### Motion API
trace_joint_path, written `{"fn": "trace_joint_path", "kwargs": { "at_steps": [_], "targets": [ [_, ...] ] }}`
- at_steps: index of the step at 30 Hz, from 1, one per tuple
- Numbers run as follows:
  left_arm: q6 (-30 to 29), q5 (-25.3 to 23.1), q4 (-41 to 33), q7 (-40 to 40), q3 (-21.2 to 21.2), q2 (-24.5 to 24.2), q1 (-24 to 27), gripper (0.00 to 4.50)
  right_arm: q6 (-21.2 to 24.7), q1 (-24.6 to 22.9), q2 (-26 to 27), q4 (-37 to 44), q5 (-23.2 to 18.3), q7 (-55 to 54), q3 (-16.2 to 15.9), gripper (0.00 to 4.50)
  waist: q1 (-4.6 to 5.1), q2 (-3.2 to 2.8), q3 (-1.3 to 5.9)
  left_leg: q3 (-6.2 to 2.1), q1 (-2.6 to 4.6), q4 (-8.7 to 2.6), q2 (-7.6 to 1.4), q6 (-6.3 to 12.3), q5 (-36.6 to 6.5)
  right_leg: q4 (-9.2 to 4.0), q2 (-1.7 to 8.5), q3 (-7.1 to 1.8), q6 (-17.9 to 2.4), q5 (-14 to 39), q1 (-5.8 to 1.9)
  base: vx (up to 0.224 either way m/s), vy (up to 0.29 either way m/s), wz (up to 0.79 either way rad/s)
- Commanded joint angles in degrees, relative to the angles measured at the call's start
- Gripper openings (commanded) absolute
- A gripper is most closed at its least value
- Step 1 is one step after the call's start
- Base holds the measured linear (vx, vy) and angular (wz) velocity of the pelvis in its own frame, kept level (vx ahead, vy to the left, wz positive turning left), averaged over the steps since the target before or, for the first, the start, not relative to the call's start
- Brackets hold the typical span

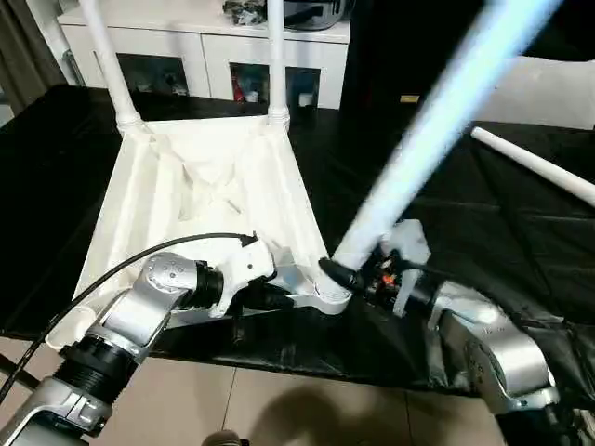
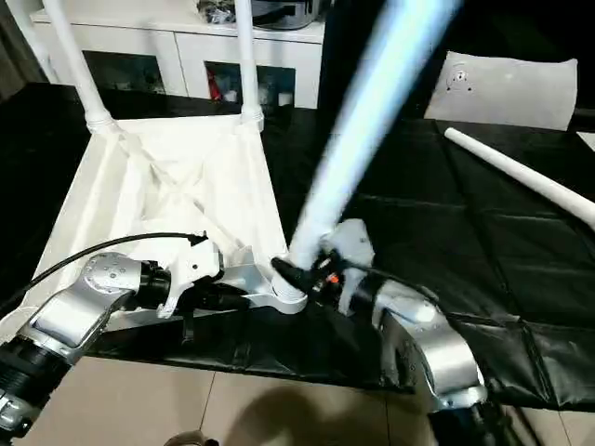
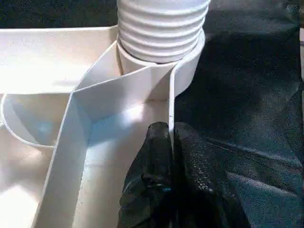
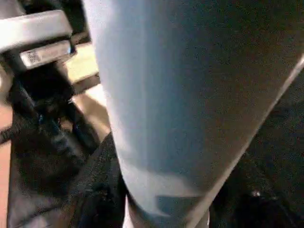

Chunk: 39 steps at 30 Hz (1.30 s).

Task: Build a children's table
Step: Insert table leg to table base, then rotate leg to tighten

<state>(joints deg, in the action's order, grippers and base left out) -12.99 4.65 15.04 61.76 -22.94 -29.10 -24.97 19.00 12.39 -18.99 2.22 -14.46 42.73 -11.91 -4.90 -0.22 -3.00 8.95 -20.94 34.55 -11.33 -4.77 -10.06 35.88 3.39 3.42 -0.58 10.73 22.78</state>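
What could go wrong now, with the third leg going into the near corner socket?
The leg leans steeply in the right gripper, so its ribbed end may jam or cross-thread in the socket. The left gripper only pinches the thin tabletop rim; it could slip, letting the tabletop shift. The loose leg could get swept.

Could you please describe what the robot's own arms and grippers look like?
Both forearms are silver metal with rounded joints and black ribbed collars. A thin black cable loops along the left arm to its white wrist housing. The left gripper has textured black jaws. The right gripper is black too, with small red and orange parts behind it.
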Motion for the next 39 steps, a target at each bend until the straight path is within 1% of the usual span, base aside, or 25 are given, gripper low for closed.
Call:
{"fn": "trace_joint_path", "kwargs": {
  "at_steps": [1,3,4,5,6,7,9,12,13,14,15,17,19,20,22,24,26,27,28,31,33,34,36,37,39],
  "targets": [
    [1.1,-1.8,0.2,-1.3,1.4,-1.9,-2.2,0.00,2.0,-0.6,-1.3,-4.3,2.1,3.9,-4.4,1.89,0.18,-0.37,2.93,-0.49,0.67,-4.86,-1.33,-1.03,-20.5,-6.31,4.28,-2.71,-5.6,27.9,-1.73,0.000,0.000,0.00],
    [2.0,-2.7,0.0,0.3,0.2,-2.8,-2.1,0.00,1.5,0.9,-2.0,-5.8,2.3,6.3,-6.3,1.89,0.23,0.12,2.91,-0.51,0.53,-4.93,-1.34,-0.79,-20.1,-6.28,4.28,-2.66,-5.5,27.9,-1.78,0.000,0.000,0.00],
    [2.2,-3.0,0.0,0.8,-0.1,-3.1,-2.2,0.00,1.5,1.2,-2.1,-6.2,2.3,7.1,-6.8,1.89,0.34,-0.10,2.92,-0.60,0.41,-4.99,-1.35,-0.78,-20.1,-6.16,4.28,-2.63,-5.5,27.9,-1.89,0.000,0.000,0.00],
    [2.4,-3.4,0.0,1.4,-0.5,-3.3,-2.3,0.00,1.2,1.6,-2.1,-6.7,2.0,8.0,-7.2,1.89,0.41,0.23,2.95,-0.49,0.55,-4.94,-1.45,-0.77,-20.1,-6.32,4.28,-2.70,-5.4,27.6,-1.74,0.000,0.000,0.00],
    [3.2,-4.0,0.2,2.2,-1.1,-3.7,-2.6,0.00,1.1,2.1,-1.9,-7.4,1.8,9.0,-7.5,1.89,0.26,0.04,3.11,-0.51,0.71,-4.85,-1.46,-0.78,-19.9,-6.16,4.38,-2.76,-5.7,26.8,-1.70,0.000,0.000,0.00],
    [4.4,-5.0,0.8,4.0,-2.3,-4.2,-3.4,0.00,0.9,2.9,-1.9,-8.5,1.5,11.1,-8.3,1.89,0.32,0.27,3.25,-0.55,0.41,-5.01,-1.55,-0.64,-19.0,-5.81,4.26,-2.77,-6.5,24.1,-2.04,0.000,0.000,0.00],
    [5.5,-5.6,1.3,5.2,-3.1,-4.4,-4.0,0.00,1.0,3.2,-1.8,-9.0,0.9,12.6,-8.4,1.89,0.31,0.48,3.25,-0.42,0.52,-4.99,-1.56,-0.63,-18.7,-5.74,4.19,-2.78,-7.0,22.7,-1.93,0.000,0.000,0.00],
    [7.9,-6.9,4.4,6.9,-4.7,-3.8,-6.9,0.00,0.7,3.3,-2.3,-9.5,0.4,16.1,-9.4,1.89,0.12,0.43,3.33,-0.35,0.66,-5.09,-1.63,-0.79,-18.7,-5.60,4.19,-2.80,-7.8,20.6,-2.03,0.000,0.000,0.00],
    [8.5,-7.3,5.7,6.9,-5.0,-3.6,-7.8,0.00,0.4,3.1,-2.8,-9.2,0.4,17.0,-10.0,1.89,-0.18,0.13,3.32,-0.30,1.12,-5.02,-1.61,-0.92,-19.6,-5.74,4.07,-2.78,-7.8,20.9,-1.70,0.000,0.000,0.00],
    [9.0,-7.6,6.5,7.0,-5.1,-3.4,-8.3,0.00,0.2,3.0,-3.0,-9.1,0.4,17.6,-10.5,1.89,-0.21,0.35,3.39,-0.34,1.12,-5.14,-1.75,-1.24,-19.9,-5.56,4.20,-2.80,-8.4,20.0,-1.97,0.000,0.000,0.00],
    [9.5,-7.9,7.4,7.0,-5.3,-3.3,-9.0,0.00,0.1,2.8,-3.3,-8.9,0.4,18.1,-10.9,1.89,-0.31,0.34,3.23,-0.32,1.12,-5.19,-1.70,-1.22,-20.3,-5.73,4.18,-2.77,-8.3,20.5,-1.90,0.000,0.000,0.00],
    [10.5,-9.0,10.2,6.2,-5.4,-2.8,-10.7,0.00,0.0,2.2,-3.6,-7.9,0.5,19.3,-11.9,1.89,-0.26,0.36,2.81,-0.46,1.74,-5.42,-1.71,-1.77,-24.1,-6.29,4.38,-2.58,-7.6,25.5,-1.77,0.000,0.000,0.00],
    [11.3,-9.7,11.6,6.0,-5.7,-2.8,-11.5,0.00,0.0,1.9,-3.6,-7.6,0.8,19.8,-12.1,1.89,-0.35,0.50,3.02,-0.68,2.12,-5.59,-1.78,-1.85,-24.8,-6.69,4.71,-2.56,-6.7,27.9,-1.99,0.000,0.000,0.00],
    [11.5,-10.0,12.6,5.6,-5.6,-2.7,-12.0,0.00,-0.2,1.8,-3.5,-7.6,1.1,19.8,-12.2,1.89,-0.30,0.32,3.15,-0.78,1.84,-5.72,-1.86,-1.87,-23.8,-6.46,4.76,-2.63,-6.9,26.7,-2.21,0.000,0.000,0.00],
    [11.9,-10.1,14.0,5.5,-5.4,-2.6,-12.6,0.00,-0.3,1.7,-3.1,-7.8,1.5,19.6,-12.0,1.89,-0.28,0.55,3.24,-0.67,1.70,-5.70,-1.85,-1.72,-22.9,-6.36,4.64,-2.64,-7.3,24.6,-2.26,0.000,0.000,0.00],
    [11.9,-9.9,15.1,5.3,-4.9,-2.4,-13.0,0.00,-0.5,1.7,-2.6,-8.1,1.6,18.8,-11.6,1.89,-0.31,0.25,3.24,-0.69,1.64,-5.73,-1.84,-1.68,-22.4,-6.21,4.65,-2.66,-7.8,23.7,-2.32,0.000,0.000,0.00],
    [11.5,-9.4,15.2,5.3,-4.4,-2.5,-12.9,0.00,-0.9,1.9,-2.1,-8.8,1.8,17.7,-11.2,1.89,-0.14,0.47,3.15,-0.65,1.56,-5.73,-1.80,-1.69,-22.9,-6.31,4.71,-2.64,-7.9,24.5,-2.31,0.000,0.000,0.00],
    [11.4,-9.2,15.3,5.1,-4.1,-2.6,-12.7,0.00,-1.2,2.1,-1.5,-9.3,2.0,16.7,-10.8,1.89,-0.22,0.09,3.11,-0.73,1.62,-5.75,-1.79,-1.76,-23.3,-6.34,4.78,-2.62,-7.8,25.2,-2.26,0.000,0.000,0.00],
    [11.1,-8.8,15.1,5.1,-3.7,-2.7,-12.5,0.00,-1.3,2.2,-1.1,-9.5,2.0,16.0,-10.4,1.89,-0.01,0.27,3.05,-0.77,1.69,-5.76,-1.75,-1.79,-24.2,-6.63,4.80,-2.54,-7.3,27.4,-2.18,0.000,0.000,0.00],
    [9.1,-7.6,13.8,3.8,-2.0,-2.8,-11.5,0.00,-1.8,2.3,0.4,-10.4,2.1,13.8,-9.2,1.89,0.09,0.14,2.96,-0.88,1.76,-5.83,-1.73,-1.91,-25.0,-6.88,4.79,-2.47,-6.6,29.6,-1.98,0.000,0.000,0.00],
    [6.1,-6.6,10.9,2.7,-0.4,-3.3,-9.5,0.00,-2.6,2.7,2.4,-11.8,2.6,10.3,-7.3,1.89,0.29,0.00,2.89,-1.04,1.71,-5.90,-1.69,-2.19,-26.0,-7.13,4.95,-2.32,-6.0,31.7,-1.88,0.000,0.000,0.00],
    [2.5,-5.5,7.5,1.2,1.2,-3.7,-7.5,0.00,-3.3,3.3,4.2,-13.7,3.3,6.6,-5.5,1.89,0.50,-0.12,2.89,-1.30,1.40,-6.08,-1.74,-2.41,-26.3,-6.96,5.05,-2.20,-5.9,32.1,-2.04,0.000,0.000,0.00],
    [0.7,-4.9,5.9,0.4,2.1,-3.7,-6.5,0.00,-3.5,3.6,5.0,-14.6,3.6,4.9,-4.7,1.89,1.17,-0.18,2.69,-1.57,1.07,-6.38,-1.80,-2.89,-27.6,-6.84,4.99,-1.88,-5.9,33.0,-2.05,0.000,0.000,0.00],
    [-0.6,-4.5,4.6,-0.4,2.8,-3.7,-5.8,0.00,-3.6,3.8,5.6,-15.3,3.9,3.5,-4.1,1.89,1.57,-0.46,2.71,-1.68,1.55,-6.05,-1.57,-2.97,-29.4,-7.32,4.98,-1.60,-5.2,35.4,-1.68,0.000,0.000,0.00],
    [-4.8,-4.3,0.1,-3.2,4.2,-3.2,-2.9,0.00,-4.2,4.4,7.1,-16.9,4.3,-0.1,-2.6,1.89,1.98,-0.25,2.80,-1.68,1.46,-5.95,-1.46,-2.51,-28.5,-7.40,4.93,-1.82,-5.1,34.6,-1.78,0.000,0.000,0.00]
  ]
}}
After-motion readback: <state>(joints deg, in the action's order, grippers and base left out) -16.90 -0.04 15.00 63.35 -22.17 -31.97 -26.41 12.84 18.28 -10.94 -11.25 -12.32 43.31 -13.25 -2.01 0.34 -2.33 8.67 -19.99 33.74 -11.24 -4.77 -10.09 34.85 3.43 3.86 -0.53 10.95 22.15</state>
